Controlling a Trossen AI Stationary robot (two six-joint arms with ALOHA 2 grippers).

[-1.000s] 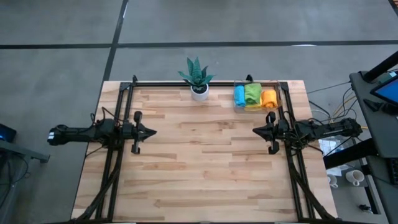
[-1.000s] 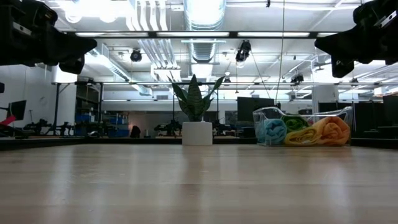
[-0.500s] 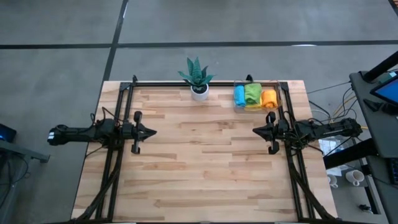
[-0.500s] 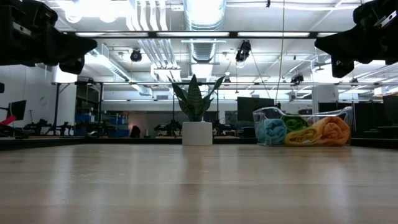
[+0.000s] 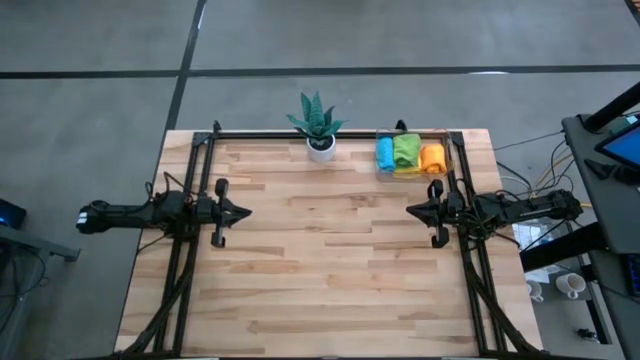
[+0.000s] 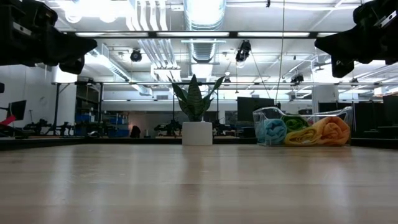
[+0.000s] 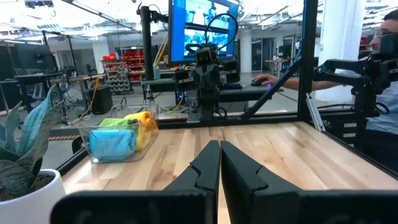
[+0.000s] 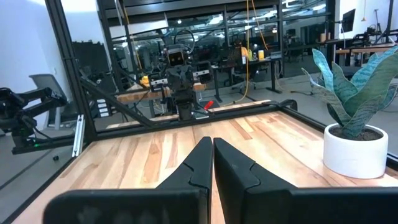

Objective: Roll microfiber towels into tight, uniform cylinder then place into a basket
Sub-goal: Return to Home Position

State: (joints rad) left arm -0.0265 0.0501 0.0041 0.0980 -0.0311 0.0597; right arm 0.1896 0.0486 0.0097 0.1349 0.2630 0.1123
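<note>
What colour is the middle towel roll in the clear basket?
The middle roll is green; the high view shows it best.

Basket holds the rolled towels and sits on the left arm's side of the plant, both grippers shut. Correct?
No: the high view shows the basket on the right arm's side of the plant. It holds the rolled towels; left gripper and right gripper are shut.
</note>
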